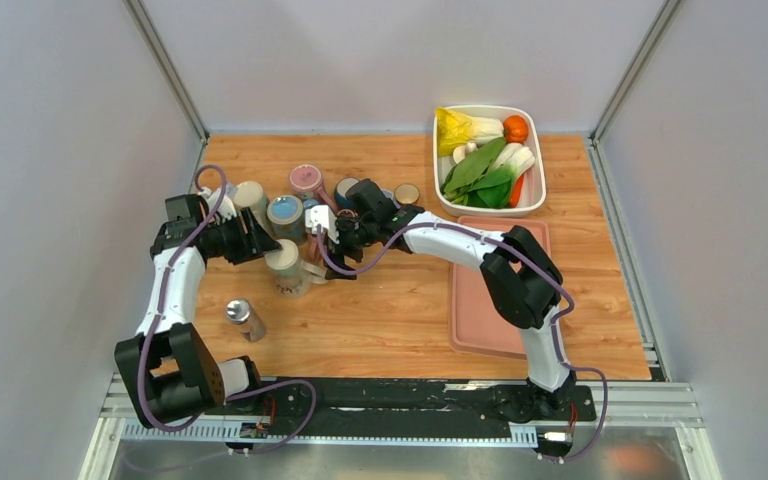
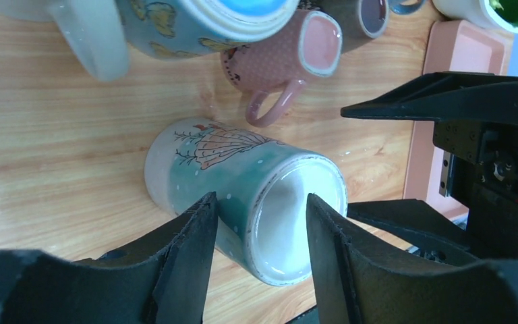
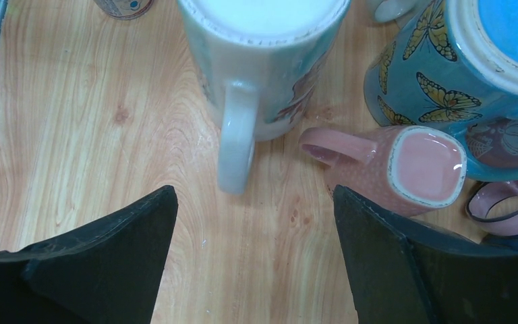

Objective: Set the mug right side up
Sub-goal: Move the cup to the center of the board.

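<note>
Here, the mug [image 2: 243, 182] is a glazed ceramic cylinder, teal and cream with a printed seashell and coral, carrying a thick white loop handle. Its upward end shows a pale recessed face inside a raised ring. It stands on the wood-grain table [image 1: 390, 320], just beside the butterfly mug [image 3: 445, 74], on that mug's side nearer the arm bases.

The left gripper [image 2: 260, 202] has matte black, rough-edged fingers [image 2: 182, 270] set apart; the mug lies beyond and between them. The right gripper [image 3: 255, 196] is spread wide, with the mug's handle ahead of the gap and clear of both fingers.

The left fingers cover the mug's lower edge, so contact there cannot be determined. The right wrist frame cuts off the mug's upper end.
</note>
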You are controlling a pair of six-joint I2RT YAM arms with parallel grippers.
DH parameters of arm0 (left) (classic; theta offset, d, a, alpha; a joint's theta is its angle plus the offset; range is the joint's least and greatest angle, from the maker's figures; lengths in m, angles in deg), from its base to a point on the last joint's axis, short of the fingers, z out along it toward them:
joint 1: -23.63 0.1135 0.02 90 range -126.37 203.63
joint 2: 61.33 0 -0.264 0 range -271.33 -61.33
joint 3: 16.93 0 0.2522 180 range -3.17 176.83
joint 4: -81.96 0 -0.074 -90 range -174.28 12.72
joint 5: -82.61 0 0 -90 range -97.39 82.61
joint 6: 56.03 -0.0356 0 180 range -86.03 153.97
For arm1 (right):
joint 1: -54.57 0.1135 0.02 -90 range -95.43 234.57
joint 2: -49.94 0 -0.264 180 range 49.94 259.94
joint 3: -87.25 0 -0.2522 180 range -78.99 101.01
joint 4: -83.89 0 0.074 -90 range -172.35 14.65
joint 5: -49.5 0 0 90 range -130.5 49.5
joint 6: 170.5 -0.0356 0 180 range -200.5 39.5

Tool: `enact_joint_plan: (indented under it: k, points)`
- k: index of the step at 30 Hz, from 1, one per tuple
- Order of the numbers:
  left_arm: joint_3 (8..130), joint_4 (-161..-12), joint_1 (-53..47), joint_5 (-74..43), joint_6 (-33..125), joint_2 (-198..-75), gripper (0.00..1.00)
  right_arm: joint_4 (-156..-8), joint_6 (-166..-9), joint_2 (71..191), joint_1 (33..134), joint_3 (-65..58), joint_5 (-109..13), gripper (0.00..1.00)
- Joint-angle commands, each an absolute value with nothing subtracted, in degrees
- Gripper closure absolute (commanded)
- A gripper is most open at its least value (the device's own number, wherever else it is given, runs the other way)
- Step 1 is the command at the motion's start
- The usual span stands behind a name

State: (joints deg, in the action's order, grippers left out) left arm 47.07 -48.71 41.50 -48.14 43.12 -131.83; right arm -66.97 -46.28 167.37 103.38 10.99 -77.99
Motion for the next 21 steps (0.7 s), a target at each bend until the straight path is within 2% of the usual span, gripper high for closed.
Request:
enact_joint_plan:
  k: [1,8,15,21]
  points:
    - [46.1,-49.9,39.4,-49.8,43.6,-131.0,0.42,-70.1,-46.1,166.5,104.4,11.2,-77.3,0.12]
    - [43.8,-50.4,39.1,-50.3,46.2,-127.6,0.44,-73.6,-52.1,166.2,106.4,7.1,-72.6,0.17]
    - [47.5,-47.5,39.1,-45.0,47.4,-124.5,0.32,-77.8,-57.5,167.9,106.5,5.7,-68.0,0.23]
    - [49.8,-46.1,39.2,-40.1,48.8,-121.7,0.27,-77.9,-56.2,170.4,106.8,6.4,-68.8,0.31]
